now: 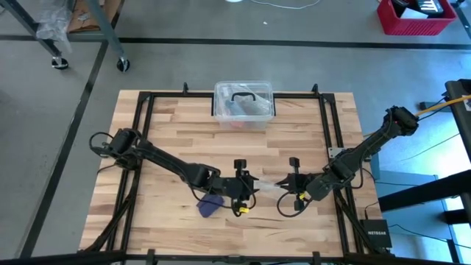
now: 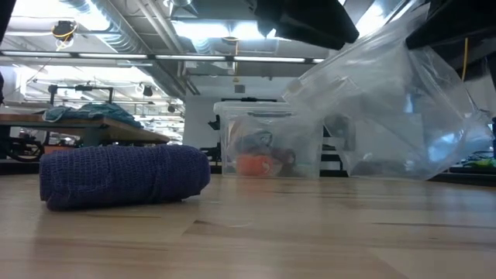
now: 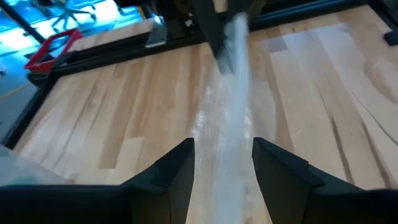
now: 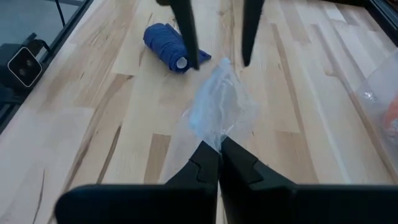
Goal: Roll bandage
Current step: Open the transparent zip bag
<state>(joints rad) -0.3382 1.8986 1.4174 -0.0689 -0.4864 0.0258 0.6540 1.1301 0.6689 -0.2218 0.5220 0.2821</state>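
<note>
Wrapper (image 4: 217,109) hangs pinched in the right jaws (image 4: 219,149), stretched between the left jaws (image 3: 222,165), which stand open around it, leaving the rolled bandage (image 4: 166,38) beside them on the table (image 1: 176,125).

One rolled bandage (image 1: 210,205), one plastic wrapper (image 1: 268,187), one clear box (image 1: 244,104), two tools: left tool (image 1: 246,187), right tool (image 1: 284,182).

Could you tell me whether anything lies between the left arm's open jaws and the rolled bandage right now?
Nothing blocks the way. The bandage lies rolled on the table just beside the left gripper. That gripper's open jaws straddle the clear plastic wrapper, which the right gripper pinches from the other side, away from the bandage.
</note>
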